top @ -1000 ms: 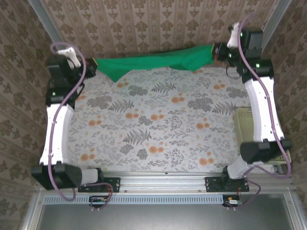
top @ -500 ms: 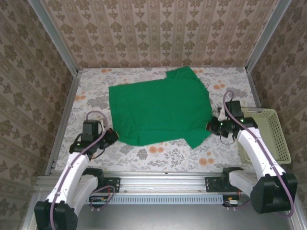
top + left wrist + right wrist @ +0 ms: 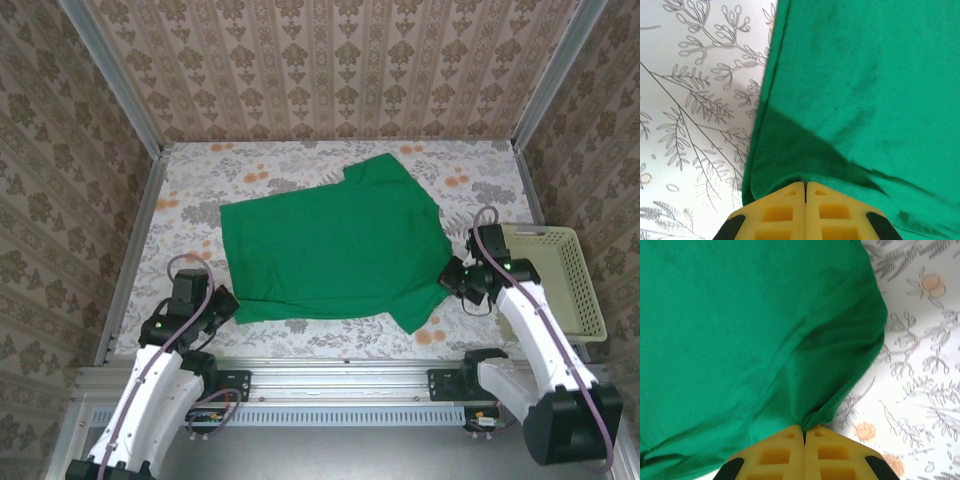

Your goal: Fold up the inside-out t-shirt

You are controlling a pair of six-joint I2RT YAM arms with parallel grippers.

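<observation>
Since my left gripper point(image 3: 224, 299) and right gripper point(image 3: 452, 279) each clench a near corner of the inside-out t-shirt point(image 3: 330, 240), spread flat across the middle of the table point(image 3: 300, 165), I judge it best to pull evenly, lay both corners down together, and let go only once wrinkles are out.

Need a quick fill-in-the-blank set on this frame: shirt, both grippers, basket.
The t-shirt spread on the table is ___ in colour.
The left gripper is ___ on its near-left corner.
The right gripper is shut on the ___.
The basket sits on the robot's ___ side.
Missing: green; shut; t-shirt; right.
</observation>
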